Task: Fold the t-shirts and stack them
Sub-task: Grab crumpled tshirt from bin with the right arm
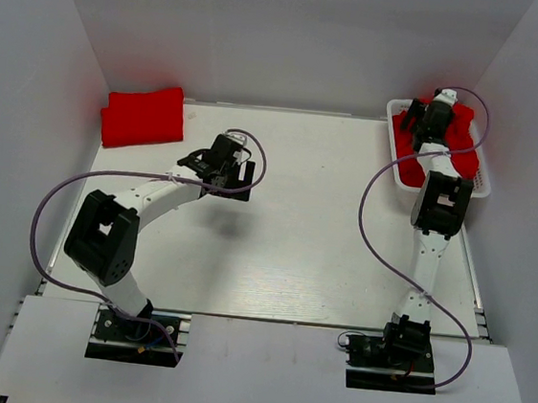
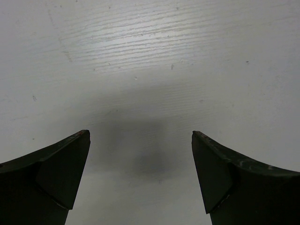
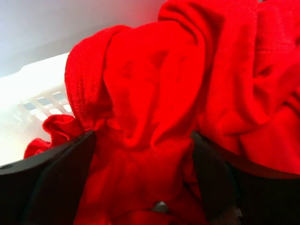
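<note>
Up top first: the white table [image 1: 292,252] is walled in on its left, far and right edges, and the whole middle is open room. One folded red stack [image 1: 143,116] sits in the 10 o'clock corner, tight to the far wall; I can't count how many shirts are in it. One white basket [image 1: 478,180] sits at 2 o'clock along the right edge, with crumpled t-shirts [image 1: 467,150] inside. There are two arms. The left gripper [image 1: 217,167] hangs over bare table towards 11 o'clock, well apart from the stack. The right gripper [image 1: 417,116] is down at the basket's far end, in among the red cloth.

Over to the left wrist: the left gripper [image 2: 140,136] has its jaws spread wide, with two dark fingers [image 2: 65,168] and only bare table [image 2: 150,56] and its own shadow between them.

Right wrist now: the right gripper [image 3: 143,136] has its jaws wide apart too. The crumpled t-shirts [image 3: 187,70] bulge up between and above the fingers, touching their inner faces but not pinched. The basket wall [image 3: 42,89] shows at 9 o'clock. I can't count the shirts in that heap.
</note>
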### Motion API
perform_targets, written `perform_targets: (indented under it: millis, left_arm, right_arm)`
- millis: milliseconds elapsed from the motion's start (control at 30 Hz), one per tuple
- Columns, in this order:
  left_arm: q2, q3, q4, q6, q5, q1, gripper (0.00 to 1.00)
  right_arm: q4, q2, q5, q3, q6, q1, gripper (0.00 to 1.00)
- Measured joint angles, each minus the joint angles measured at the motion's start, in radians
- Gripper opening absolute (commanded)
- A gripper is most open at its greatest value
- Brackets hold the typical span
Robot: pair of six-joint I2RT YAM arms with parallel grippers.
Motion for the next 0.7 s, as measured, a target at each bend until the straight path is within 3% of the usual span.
perform_targets:
  millis: [67, 100, 167, 200, 467, 700]
  left_arm:
    - [0.025, 0.011, -0.013, 0.000, 0.000, 0.000, 1.00]
    - [0.037, 0.019, -0.018, 0.000, 0.000, 0.000, 1.00]
    - [0.055, 0.031, -0.025, 0.000, -0.001, 0.000, 1.00]
    - [0.059, 0.034, -0.027, -0.001, -0.001, 0.000, 1.00]
    - [0.059, 0.035, -0.034, -0.003, -0.002, 0.000, 1.00]
    - [0.019, 0.035, -0.031, -0.003, -0.003, 0.000, 1.00]
  right_arm:
    - [0.022, 0.006, -0.010, 0.000, 0.016, -0.002, 0.62]
    - [0.037, 0.007, -0.014, 0.000, 0.021, -0.002, 0.36]
    - [0.072, 0.007, -0.018, 0.000, 0.039, -0.004, 0.19]
    - [0.087, 0.007, -0.018, 0.000, 0.047, -0.004, 0.00]
    - [0.162, 0.006, -0.005, -0.019, 0.082, -0.004, 0.00]
    - [0.187, -0.066, 0.011, -0.134, 0.056, -0.003, 0.00]
